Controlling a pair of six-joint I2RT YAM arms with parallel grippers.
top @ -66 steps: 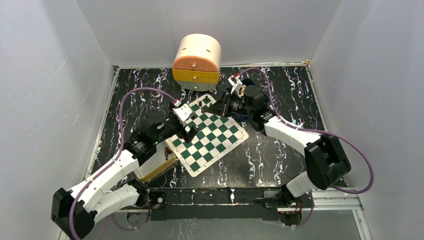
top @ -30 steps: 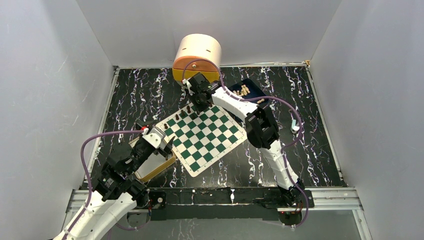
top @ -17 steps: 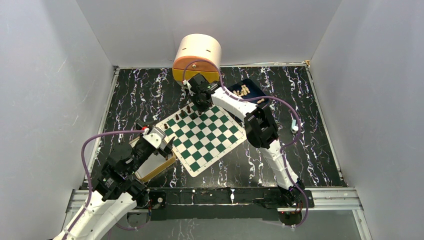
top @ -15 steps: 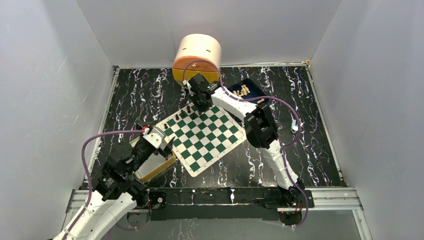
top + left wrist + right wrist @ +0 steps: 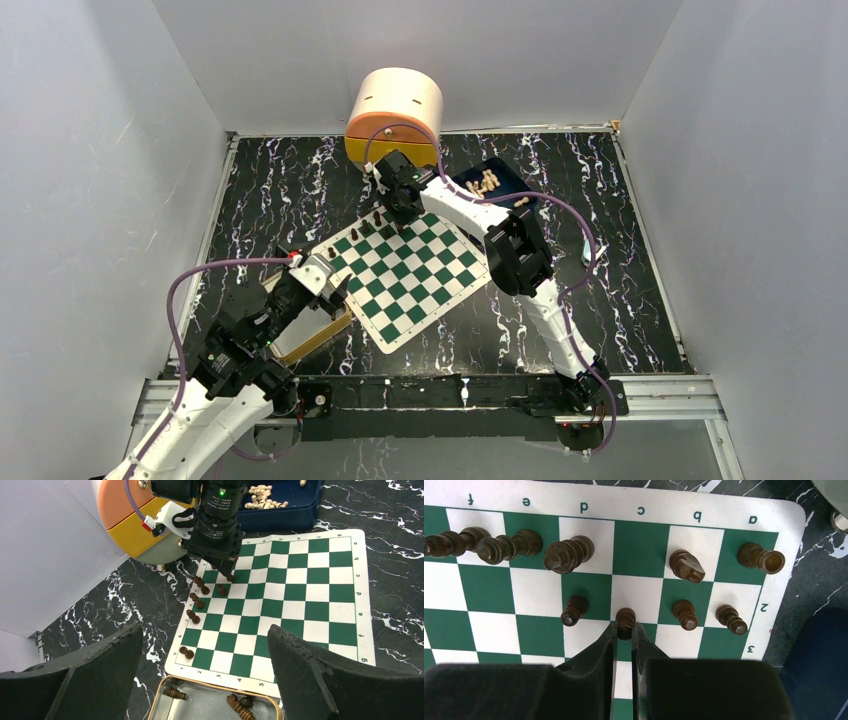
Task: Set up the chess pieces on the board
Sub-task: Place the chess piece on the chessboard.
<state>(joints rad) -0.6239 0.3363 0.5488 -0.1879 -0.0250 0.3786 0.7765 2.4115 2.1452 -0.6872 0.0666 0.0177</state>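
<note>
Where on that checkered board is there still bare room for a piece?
It's crowded where dark pieces stand in two rows along the far-left edge of the board and the right gripper pinches a pawn. From there across to the opposite edge, the squares are bare.

pieces (image 5: 569, 555): dark turned wood, slight sheen | board (image 5: 489, 585): matt, smooth | table (image 5: 400, 510): glossy marbled black | tray (image 5: 205, 707): metal, dull inside

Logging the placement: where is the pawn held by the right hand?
Right wrist view: the pawn is pinched in the right hand at the board's second row, file c, between two other dark pawns.
</note>
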